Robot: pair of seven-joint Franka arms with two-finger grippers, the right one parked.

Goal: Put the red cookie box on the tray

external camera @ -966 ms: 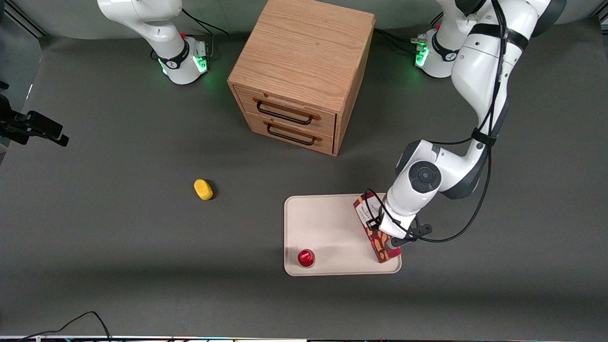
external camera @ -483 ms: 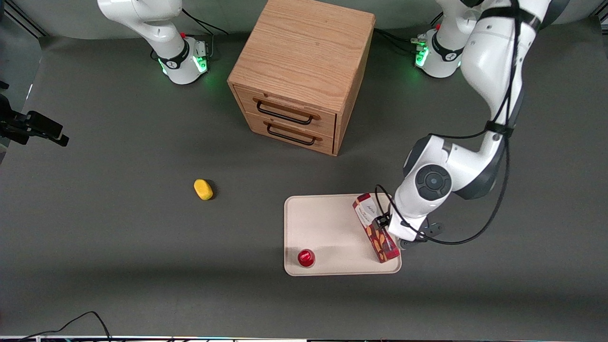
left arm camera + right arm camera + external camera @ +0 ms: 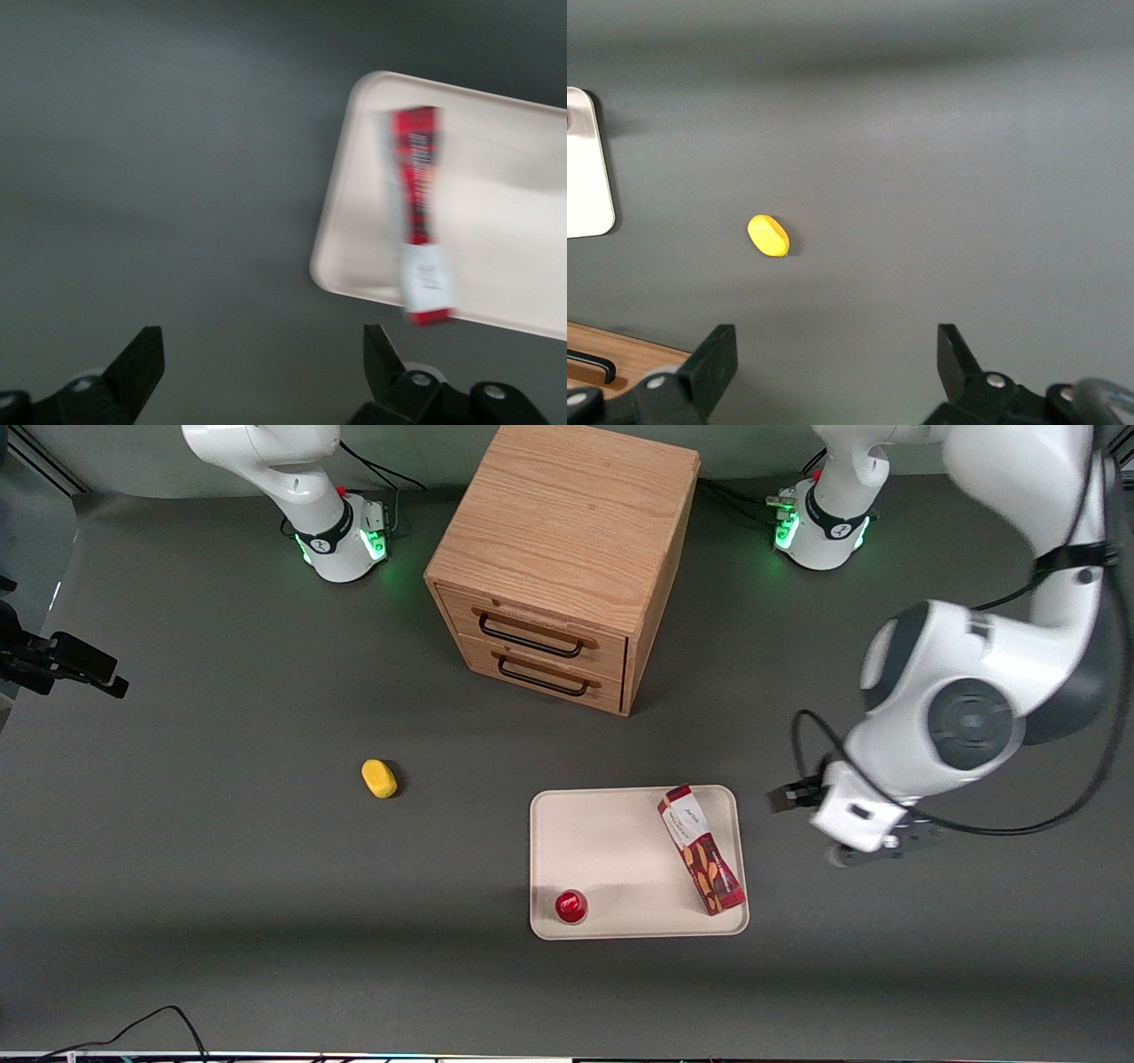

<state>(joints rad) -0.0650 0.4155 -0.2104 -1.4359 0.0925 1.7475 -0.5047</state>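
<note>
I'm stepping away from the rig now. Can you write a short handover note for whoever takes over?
Tool: open, holding nothing, raised over bare table beside the tray, toward the working arm's end.
Red cookie box: lying flat on the tray, along its edge nearest the working arm.
Done: box placed and released.
Left: nothing on the box itself; only park the arm.
</note>
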